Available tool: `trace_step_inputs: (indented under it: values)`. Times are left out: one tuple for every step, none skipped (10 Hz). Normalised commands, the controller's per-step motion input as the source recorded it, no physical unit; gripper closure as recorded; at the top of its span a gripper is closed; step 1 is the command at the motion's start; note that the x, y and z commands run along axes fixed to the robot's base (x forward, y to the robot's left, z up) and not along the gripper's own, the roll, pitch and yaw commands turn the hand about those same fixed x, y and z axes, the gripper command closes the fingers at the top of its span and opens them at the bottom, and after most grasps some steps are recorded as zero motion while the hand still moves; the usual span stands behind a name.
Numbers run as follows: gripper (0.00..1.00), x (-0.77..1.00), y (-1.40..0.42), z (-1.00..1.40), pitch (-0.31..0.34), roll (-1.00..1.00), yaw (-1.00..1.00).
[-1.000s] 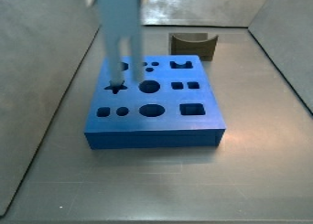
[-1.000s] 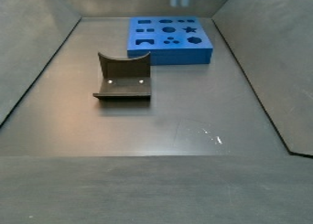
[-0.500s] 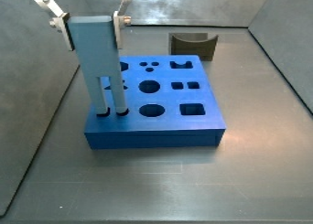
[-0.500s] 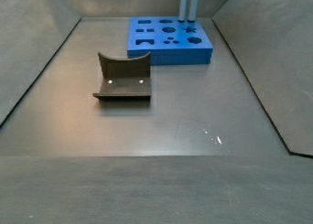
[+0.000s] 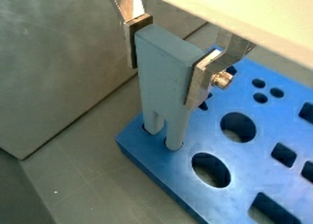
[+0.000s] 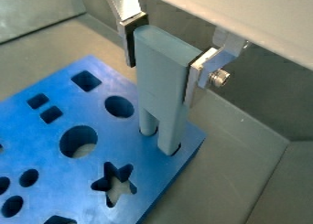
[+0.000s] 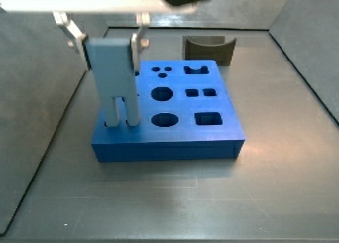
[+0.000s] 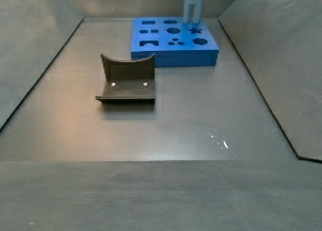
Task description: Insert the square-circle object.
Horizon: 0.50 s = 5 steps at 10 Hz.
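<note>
The square-circle object [image 7: 113, 78] is a tall pale grey-blue peg grooved into two bars. It stands upright at a near corner of the deep-blue block [image 7: 172, 148], with its two feet down in the holes there. My gripper [image 7: 109, 41] is above the block, its silver fingers clamped on the peg's top from both sides. Both wrist views show this grip: the gripper [image 5: 171, 58] on the peg [image 5: 166, 90] over the block [image 5: 257, 164], and the gripper [image 6: 167, 56] on the peg [image 6: 162, 90] over the block [image 6: 156, 159]. In a side view the peg [image 8: 194, 8] rises from the block [image 8: 183, 57].
A small dark olive block with a curved notch [image 7: 209, 49] stands behind the blue block; it also shows mid-floor in a side view [image 8: 126, 81]. Grey walls enclose the floor on all sides. The blue block has several other shaped holes.
The peg and gripper came to the block's near corner, then sank. The peg now stands lower, with its feet deeper in the holes than half a second ago.
</note>
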Motion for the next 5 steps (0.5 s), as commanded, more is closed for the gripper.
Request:
trace_step_inputs:
  values:
    - [1.0,-0.04,0.04,-0.45,-0.026,0.15,0.0]
    - [1.0,-0.07,0.03,-0.47,-0.061,0.15,0.0]
    - [1.0,0.0,0.03,-0.45,-0.011,0.14,0.0]
    - [1.0,0.0,0.03,-0.45,-0.003,0.12,0.0]
    - [1.0,0.0,0.04,-0.41,0.0,0.09,0.0]
